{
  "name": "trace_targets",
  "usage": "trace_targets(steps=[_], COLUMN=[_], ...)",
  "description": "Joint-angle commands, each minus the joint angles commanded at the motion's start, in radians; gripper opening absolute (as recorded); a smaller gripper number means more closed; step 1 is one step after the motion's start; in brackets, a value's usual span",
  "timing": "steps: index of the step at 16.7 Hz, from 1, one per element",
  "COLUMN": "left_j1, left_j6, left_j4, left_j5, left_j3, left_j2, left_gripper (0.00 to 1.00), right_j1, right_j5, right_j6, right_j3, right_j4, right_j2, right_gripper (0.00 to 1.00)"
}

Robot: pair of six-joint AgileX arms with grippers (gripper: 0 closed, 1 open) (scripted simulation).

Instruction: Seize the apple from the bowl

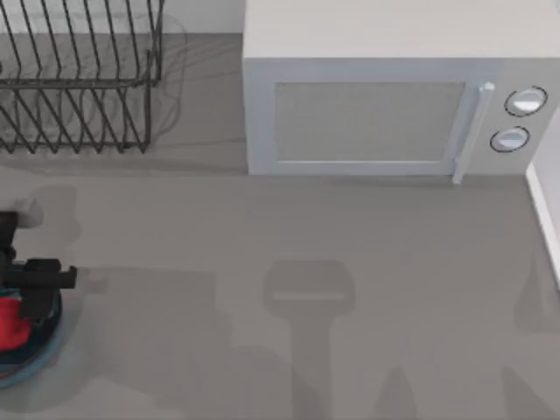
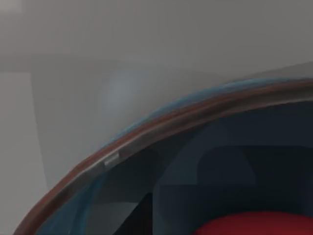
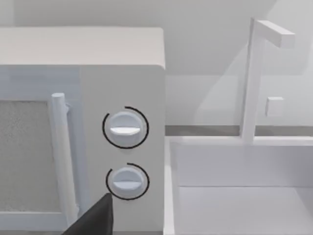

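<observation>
Counted on the table (image 1: 367, 262): 1 bowl (image 1: 39, 357), 1 apple (image 1: 10, 324), 1 microwave (image 1: 394, 96), 1 wire dish rack (image 1: 79, 79). The microwave had 2 round knobs (image 1: 525, 101) stacked at its right side and 1 vertical bar handle (image 1: 468, 131) just beside them. No brand, label or readable writing anywhere; the knobs carried plain slot marks w/ a thin arc around each.

The bowl, blue-teal w/ a darker rim, sat at the table's far left edge, near the front, partly cut off by the top view's border. The red apple lay inside it, well apart from the microwave at the back-center and the rack at back-left.

The left gripper (image 1: 26, 302) was down over the bowl, its dark body covering part of the apple from above. Whether the fingers were spread or closed on the fruit couldn't be told, nor whether they touched it. In the left wrist view the bowl's rim (image 2: 146, 134) curved across at very close range, w/ the apple's red top (image 2: 254, 224) inside the dark basin.

The right wrist view faced the microwave's knob panel (image 3: 124, 156) and a white sink (image 3: 244, 196) w/ a thin white faucet (image 3: 252, 83) beside it. A dark fingertip (image 3: 98, 218) of the right arm's own gripper poked in; its opening couldn't be judged.
</observation>
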Motion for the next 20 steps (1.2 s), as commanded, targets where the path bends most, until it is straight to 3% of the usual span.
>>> trace_targets(steps=[2, 15, 20], left_j1=[0.0, 0.0, 0.0], left_j6=[0.0, 0.0, 0.0], left_j4=[0.0, 0.0, 0.0], left_j5=[0.0, 0.0, 0.0], left_j3=[0.0, 0.0, 0.0], left_j2=[0.0, 0.0, 0.0], left_gripper=[1.0, 0.02, 0.0], right_j1=[0.0, 0.0, 0.0], right_j5=[0.0, 0.0, 0.0], right_j6=[0.0, 0.0, 0.0], right_j3=[0.0, 0.0, 0.0], right_j4=[0.0, 0.0, 0.0], right_j2=[0.0, 0.0, 0.0], right_gripper=[1.0, 1.0, 1.0])
